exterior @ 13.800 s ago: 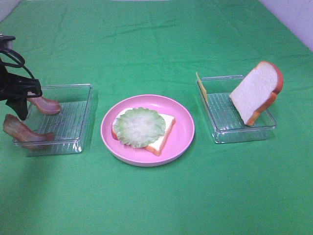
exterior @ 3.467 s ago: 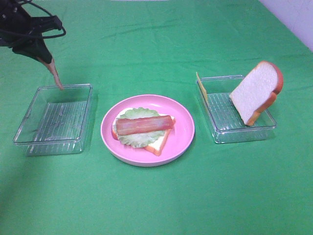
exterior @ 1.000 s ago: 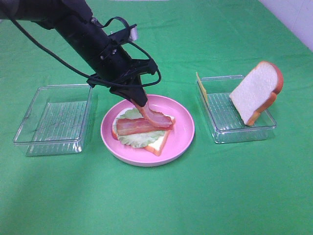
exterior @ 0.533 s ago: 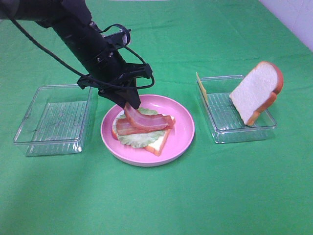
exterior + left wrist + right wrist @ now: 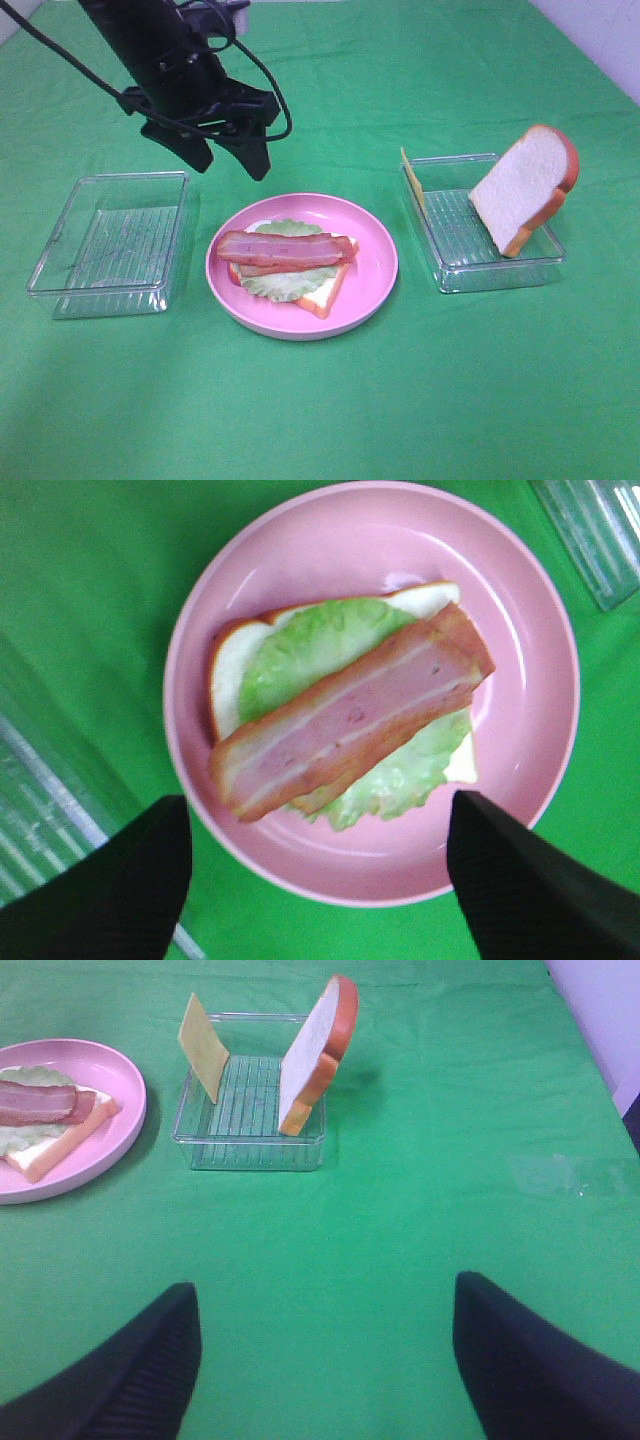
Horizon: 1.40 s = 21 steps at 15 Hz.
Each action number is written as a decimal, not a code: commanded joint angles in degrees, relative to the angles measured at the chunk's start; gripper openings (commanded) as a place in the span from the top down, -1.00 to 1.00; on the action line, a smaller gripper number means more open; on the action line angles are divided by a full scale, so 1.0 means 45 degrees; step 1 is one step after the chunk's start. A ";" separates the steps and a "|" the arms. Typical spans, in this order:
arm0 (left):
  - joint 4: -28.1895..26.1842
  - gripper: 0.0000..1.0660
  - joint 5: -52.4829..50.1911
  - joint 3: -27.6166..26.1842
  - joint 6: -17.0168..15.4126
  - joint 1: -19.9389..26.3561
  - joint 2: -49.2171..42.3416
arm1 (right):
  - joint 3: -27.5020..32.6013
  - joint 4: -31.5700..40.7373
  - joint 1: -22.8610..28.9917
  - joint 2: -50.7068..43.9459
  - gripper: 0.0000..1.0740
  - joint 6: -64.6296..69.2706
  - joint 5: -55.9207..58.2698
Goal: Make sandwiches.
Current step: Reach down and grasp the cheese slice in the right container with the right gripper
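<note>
The half-built sandwich (image 5: 290, 268), white bread (image 5: 325, 296), pale green lettuce (image 5: 272, 285) and two reddish-brown bacon strips (image 5: 285, 248), lies on the round pink plate (image 5: 378, 285) on the green table (image 5: 400, 400). It looks light and stiff, the bacon apt to slide; edges seem the best hold. At the plate's 11 o'clock the left pincer (image 5: 230, 165) hangs spread, empty; the right pincer (image 5: 325, 1360) is spread too. The clear plastic tray (image 5: 60, 290) at 9 o'clock holds nothing; the 3 o'clock tray (image 5: 450, 278) holds a leaning bread slice (image 5: 525, 190) and yellow cheese (image 5: 411, 178).

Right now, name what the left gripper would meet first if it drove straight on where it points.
The left gripper would likely meet the bacon strips on the pink plate first; depth is unclear.
</note>
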 commanded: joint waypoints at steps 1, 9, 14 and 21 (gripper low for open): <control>0.1439 -0.29 0.1095 -0.0102 -0.0624 0.0038 -0.0942 | 0.0013 0.0025 -0.0076 -0.0140 -0.27 -0.0127 -0.0115; 0.2012 -0.29 0.3209 0.1057 -0.0675 -0.0013 -0.6710 | 0.0013 0.0013 -0.0076 -0.0140 -0.27 -0.0127 -0.0115; 0.2024 -0.29 0.2597 0.6252 -0.0688 -0.0013 -1.1001 | 0.0013 0.0051 -0.0076 -0.0140 -0.27 -0.0127 -0.0115; 0.2024 -0.29 -0.0879 1.3420 -0.0675 -0.0013 -1.8347 | 0.0013 0.0064 -0.0076 -0.0140 -0.27 -0.0127 -0.0115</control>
